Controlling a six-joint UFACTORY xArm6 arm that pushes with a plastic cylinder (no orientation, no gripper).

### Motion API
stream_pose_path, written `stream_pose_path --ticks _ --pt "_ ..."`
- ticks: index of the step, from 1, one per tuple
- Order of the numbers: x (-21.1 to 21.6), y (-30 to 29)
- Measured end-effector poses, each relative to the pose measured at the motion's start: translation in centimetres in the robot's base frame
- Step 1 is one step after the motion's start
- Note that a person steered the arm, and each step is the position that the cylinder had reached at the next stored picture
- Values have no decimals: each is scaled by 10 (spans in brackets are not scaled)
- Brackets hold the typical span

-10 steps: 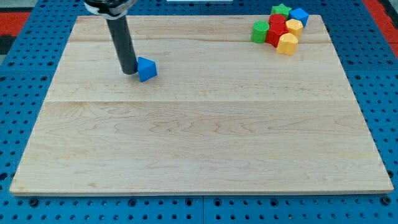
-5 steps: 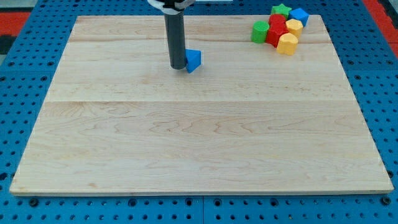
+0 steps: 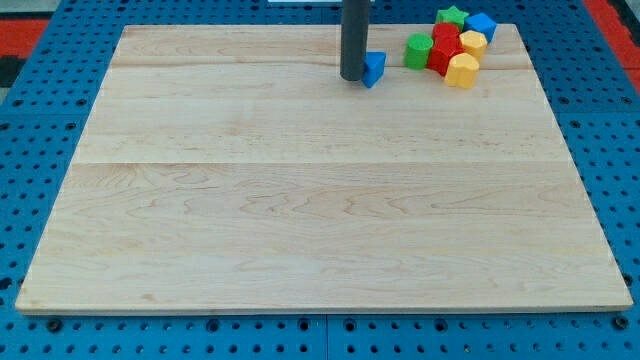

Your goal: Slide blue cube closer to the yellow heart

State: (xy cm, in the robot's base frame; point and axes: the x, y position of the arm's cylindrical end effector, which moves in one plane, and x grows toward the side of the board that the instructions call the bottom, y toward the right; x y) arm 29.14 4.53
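Note:
The blue cube (image 3: pixel 374 68) sits near the view's top, right of centre, on the wooden board (image 3: pixel 320 200). My tip (image 3: pixel 352 77) touches the cube's left side. The yellow heart (image 3: pixel 461 70) lies to the cube's right, at the lower right of a cluster of blocks at the view's top right. A green block (image 3: pixel 418 51) stands between the cube and the heart, a short gap from the cube.
The cluster also holds a red block (image 3: pixel 445 48), a second yellow block (image 3: pixel 473 42), a green star (image 3: pixel 452 16) and a second blue block (image 3: pixel 482 25). The board's top edge runs just behind them.
My tip has pushed the blue cube to the right and toward the view's top, from the board's left part to close beside the green block.

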Motion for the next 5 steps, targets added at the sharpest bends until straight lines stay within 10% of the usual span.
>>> stream_pose_path --ticks 5 --pt "-36 15"
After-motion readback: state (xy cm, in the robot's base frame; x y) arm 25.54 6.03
